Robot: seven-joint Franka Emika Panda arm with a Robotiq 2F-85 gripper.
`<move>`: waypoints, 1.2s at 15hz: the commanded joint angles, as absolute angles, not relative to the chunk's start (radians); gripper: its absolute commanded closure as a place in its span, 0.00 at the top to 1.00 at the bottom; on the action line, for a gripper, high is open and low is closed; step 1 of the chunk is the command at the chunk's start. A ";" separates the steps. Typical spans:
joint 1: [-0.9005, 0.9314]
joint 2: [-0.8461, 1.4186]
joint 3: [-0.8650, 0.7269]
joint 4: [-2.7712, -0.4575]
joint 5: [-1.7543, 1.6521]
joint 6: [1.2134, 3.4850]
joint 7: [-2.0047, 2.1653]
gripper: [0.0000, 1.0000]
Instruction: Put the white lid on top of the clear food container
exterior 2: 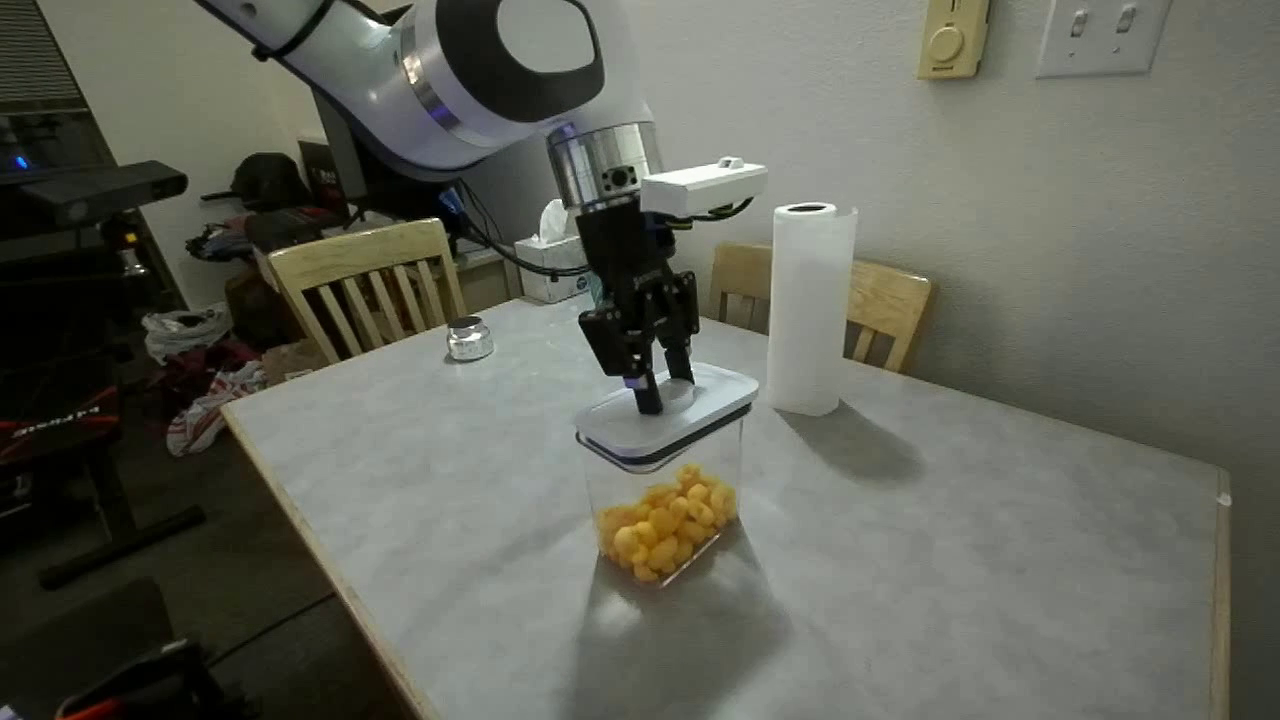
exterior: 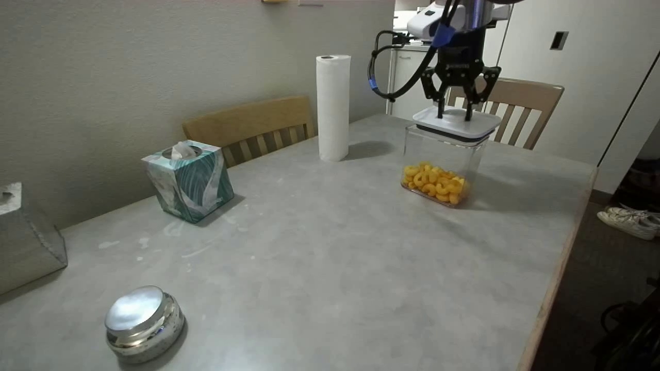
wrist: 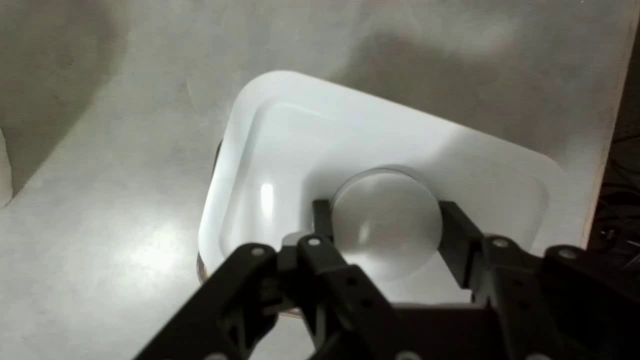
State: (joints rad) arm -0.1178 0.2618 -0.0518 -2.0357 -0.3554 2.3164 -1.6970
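Arm (exterior 2: pixel 370 90) was up top, gripper (exterior 2: pixel 664 388) aimed pretty much down, both fingers (wrist: pixel 456 235) clamped but kinda apart.

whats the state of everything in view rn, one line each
clear food container: upright, partly filled with yellow-orange pieces
white lid: gripped by its round button, over the container; fully seated or not, cannot tell
gripper: closed on the white lid
teal tissue box: upright, tissue poking out
grey box: on the table, cut off by the frame
paper-towel roll: standing upright
round metal object: on the table, not held

Soft shadows, glare on tabletop (wrist: pixel 157 255)
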 commanded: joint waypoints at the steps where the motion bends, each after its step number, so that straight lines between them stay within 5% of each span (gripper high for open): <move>1: -0.127 0.227 -0.053 -2.076 -0.326 2.349 -1.687 0.29; 18: -0.170 0.298 -0.013 -2.095 -0.263 2.619 -2.029 0.29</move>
